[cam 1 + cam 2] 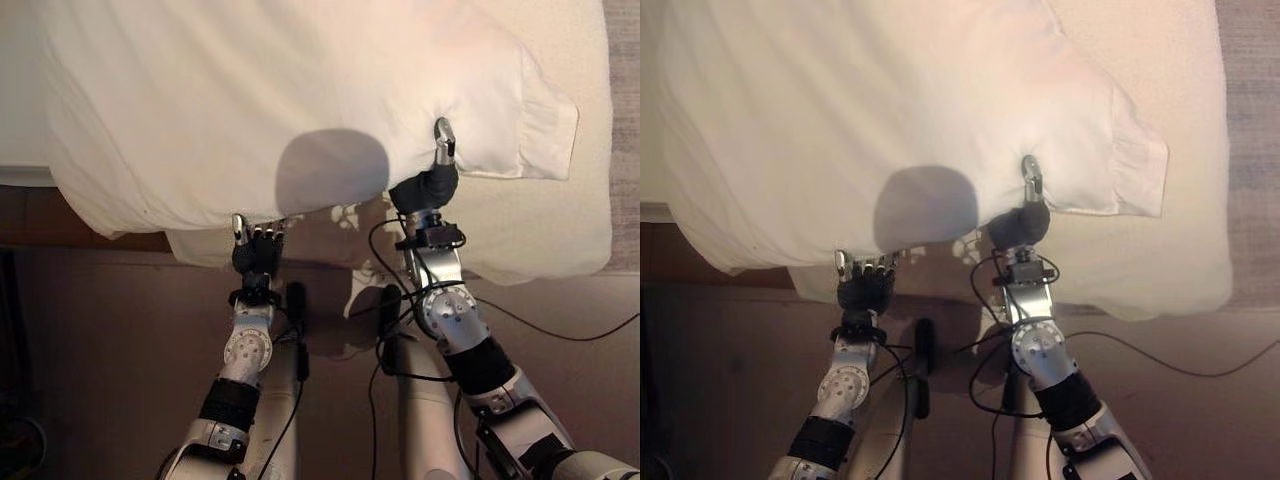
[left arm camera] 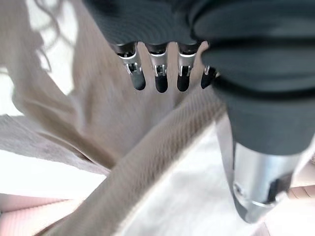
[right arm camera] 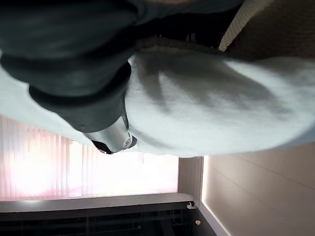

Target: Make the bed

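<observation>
A large white pillow (image 1: 300, 90) lies across the bed's cream textured cover (image 1: 560, 220), its near edge lying short of the bed's side. My right hand (image 1: 428, 186) grips that edge near the pillow's right corner. Its thumb (image 1: 443, 135) presses on top and its fingers are tucked underneath. The right wrist view shows the thumb (image 3: 110, 140) pinching the pillow (image 3: 206, 108). My left hand (image 1: 256, 248) sits at the pillow's lower edge further left. Its fingers (image 2: 158, 73) are straight, pointing at the cloth, and its thumb (image 2: 251, 187) stands apart.
The bed's dark wooden side (image 1: 40, 215) shows at the left under the pillow. Brown floor (image 1: 120, 340) lies in front of the bed. A window with vertical blinds (image 3: 49, 167) shows in the right wrist view.
</observation>
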Motion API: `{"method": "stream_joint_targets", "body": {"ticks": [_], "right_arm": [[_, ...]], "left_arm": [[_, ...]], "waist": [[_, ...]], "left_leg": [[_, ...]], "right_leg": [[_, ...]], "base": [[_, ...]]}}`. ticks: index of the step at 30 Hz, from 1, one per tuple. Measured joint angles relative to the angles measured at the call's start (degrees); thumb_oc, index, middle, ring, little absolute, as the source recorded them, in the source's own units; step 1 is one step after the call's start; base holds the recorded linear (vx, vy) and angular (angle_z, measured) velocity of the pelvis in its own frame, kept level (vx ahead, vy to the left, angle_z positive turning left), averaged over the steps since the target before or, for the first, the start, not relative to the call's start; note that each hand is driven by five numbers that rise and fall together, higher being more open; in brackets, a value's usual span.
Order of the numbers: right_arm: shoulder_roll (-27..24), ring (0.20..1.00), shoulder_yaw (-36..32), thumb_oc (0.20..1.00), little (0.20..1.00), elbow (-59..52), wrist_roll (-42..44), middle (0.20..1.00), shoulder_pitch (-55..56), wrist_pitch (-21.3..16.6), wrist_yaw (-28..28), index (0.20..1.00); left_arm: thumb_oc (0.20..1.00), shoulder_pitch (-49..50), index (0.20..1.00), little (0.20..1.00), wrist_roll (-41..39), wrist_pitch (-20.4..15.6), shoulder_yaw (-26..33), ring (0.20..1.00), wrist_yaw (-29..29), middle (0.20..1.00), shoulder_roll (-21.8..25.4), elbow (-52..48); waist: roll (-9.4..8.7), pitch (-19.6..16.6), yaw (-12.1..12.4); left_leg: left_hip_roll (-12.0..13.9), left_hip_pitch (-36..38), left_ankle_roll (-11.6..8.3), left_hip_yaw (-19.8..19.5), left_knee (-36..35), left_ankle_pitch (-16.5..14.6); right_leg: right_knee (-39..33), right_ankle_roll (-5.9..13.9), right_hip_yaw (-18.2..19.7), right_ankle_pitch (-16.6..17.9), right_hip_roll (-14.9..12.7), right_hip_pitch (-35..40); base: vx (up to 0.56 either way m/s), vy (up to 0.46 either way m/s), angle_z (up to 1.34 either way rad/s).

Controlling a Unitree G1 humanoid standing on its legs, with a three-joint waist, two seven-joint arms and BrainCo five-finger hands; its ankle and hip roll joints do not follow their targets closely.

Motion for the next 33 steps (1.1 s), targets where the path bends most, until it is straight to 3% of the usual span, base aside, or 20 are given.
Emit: {"method": "stream_joint_targets", "body": {"ticks": [18, 26, 33], "right_arm": [[1.3, 0.200, -0.4, 0.200, 0.200, 4.7, 2.7, 0.200, -1.1, 0.8, 2.6, 0.200], [0.9, 0.200, -1.8, 0.200, 0.200, 6.9, 2.8, 0.200, -2.3, 2.7, 4.7, 0.200], [0.7, 0.200, -1.8, 0.200, 0.200, 7.2, 2.8, 0.200, -2.3, 4.2, 4.7, 0.200]], "left_arm": [[1.000, -5.9, 1.000, 1.000, 0.0, -4.6, 3.0, 1.000, 1.9, 1.000, 1.3, 0.1], [1.000, -8.7, 1.000, 1.000, 1.0, -5.4, 4.1, 1.000, 3.2, 1.000, 6.9, 0.2], [1.000, -8.2, 1.000, 1.000, 1.3, -5.5, 6.9, 1.000, 5.0, 1.000, 7.6, 0.3]], "waist": [[-0.23, -0.1, -1.0], [-0.26, -0.1, -0.9], [-0.25, -0.1, -0.9]], "left_leg": [[0.1, 0.1, 0.41, 0.7, 1.4, -1.0], [0.3, -0.9, 0.41, 1.3, 1.5, -1.2], [0.4, -1.0, 0.41, 1.4, 1.6, -1.2]], "right_leg": [[-0.3, 0.48, 0.8, 0.3, 0.0, 0.5], [-0.2, 0.41, 0.9, 0.4, 0.0, -0.7], [-0.1, 0.40, 0.9, 0.4, 0.0, -0.9]], "base": [[0.00, -0.001, -0.02], [0.00, 0.000, -0.01], [0.00, 0.000, 0.00]]}}
